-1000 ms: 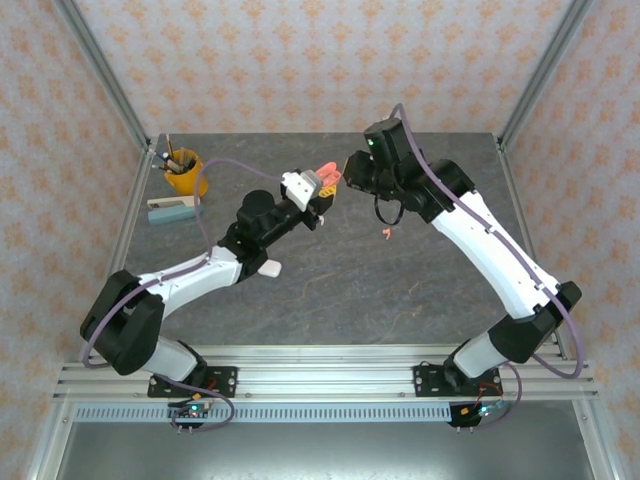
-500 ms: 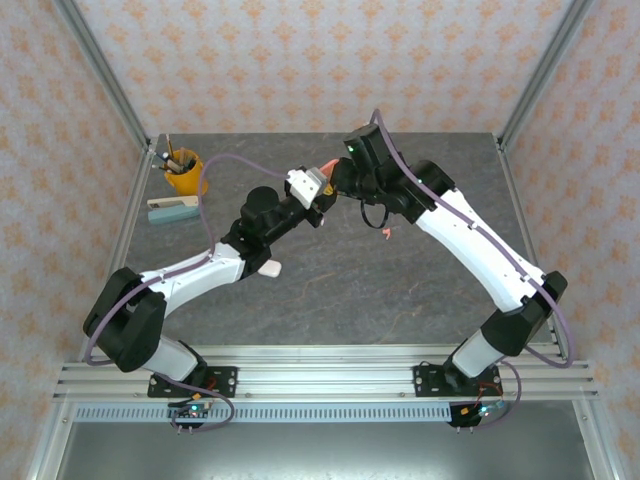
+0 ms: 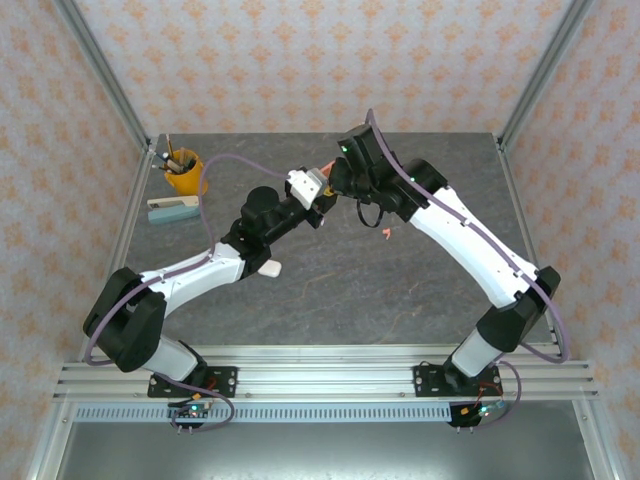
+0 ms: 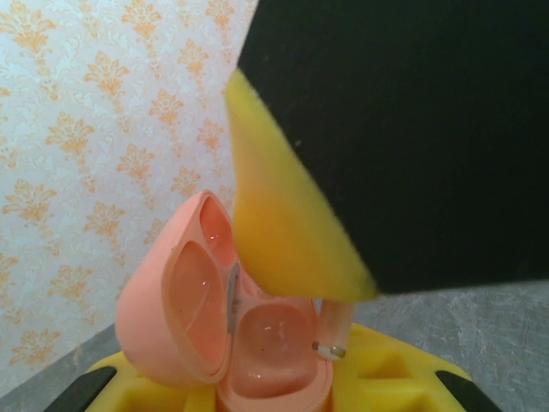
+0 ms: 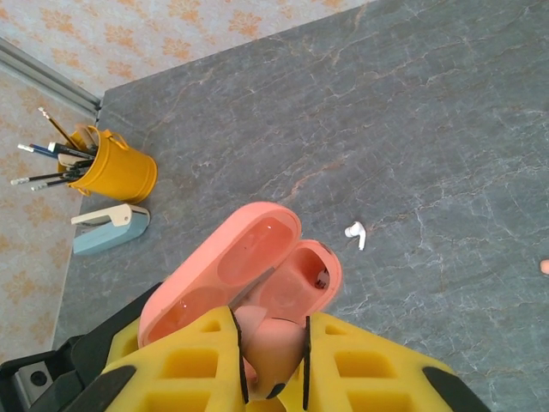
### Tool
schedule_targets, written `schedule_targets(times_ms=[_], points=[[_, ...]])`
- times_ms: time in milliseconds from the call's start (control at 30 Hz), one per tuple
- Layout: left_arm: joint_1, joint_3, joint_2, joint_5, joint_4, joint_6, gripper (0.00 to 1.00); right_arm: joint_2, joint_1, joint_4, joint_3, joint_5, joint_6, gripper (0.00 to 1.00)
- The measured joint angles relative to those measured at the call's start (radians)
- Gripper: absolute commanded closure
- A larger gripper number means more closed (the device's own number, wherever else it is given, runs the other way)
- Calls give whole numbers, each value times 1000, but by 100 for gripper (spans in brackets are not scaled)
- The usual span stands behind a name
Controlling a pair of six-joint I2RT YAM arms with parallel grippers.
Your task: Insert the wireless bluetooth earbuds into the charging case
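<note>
My left gripper (image 3: 318,190) is shut on the salmon charging case (image 4: 202,322), which it holds up above the table with the lid swung open. My right gripper (image 5: 273,356) is shut on a salmon earbud (image 5: 276,339) right at the case's open mouth (image 5: 296,275). In the left wrist view the earbud's stem (image 4: 333,330) hangs at the case's right rim, under a yellow finger (image 4: 283,232) of the right gripper. The far cavity of the case looks empty. On the table lie a white earbud (image 5: 355,233) and a salmon earbud (image 3: 386,235).
A yellow cup of pencils (image 3: 184,172) and a pale blue stapler (image 3: 172,210) stand at the back left. A white pebble-shaped case (image 3: 268,268) lies beside the left arm. Metal frame rails edge the grey table (image 3: 400,290).
My right gripper has moved left with the salmon earbud until it meets the open case. The left arm and its case have barely shifted.
</note>
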Motion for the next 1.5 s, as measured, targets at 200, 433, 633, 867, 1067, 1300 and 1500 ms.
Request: schedule_targets(times_ms=[200,433,633,867,1067,1300,1500], points=[[0,0,0,4,-9,-1,100,22,13,-8,25,19,-1,81],[0,0,0,3,-13,-2,100,37,21,-30,51,48,-12,81],[3,0,0,3,-25,-5,100,57,45,-68,80,104,-39,81],[8,0,0,-4,-37,-18,100,74,58,-74,90,149,-49,82],[8,0,0,-5,-43,-28,100,75,59,-75,91,159,-45,83],[5,0,0,-16,-43,-27,100,51,70,-73,55,208,8,83],[6,-17,0,-24,-31,-27,100,-79,71,-77,-100,243,66,82]])
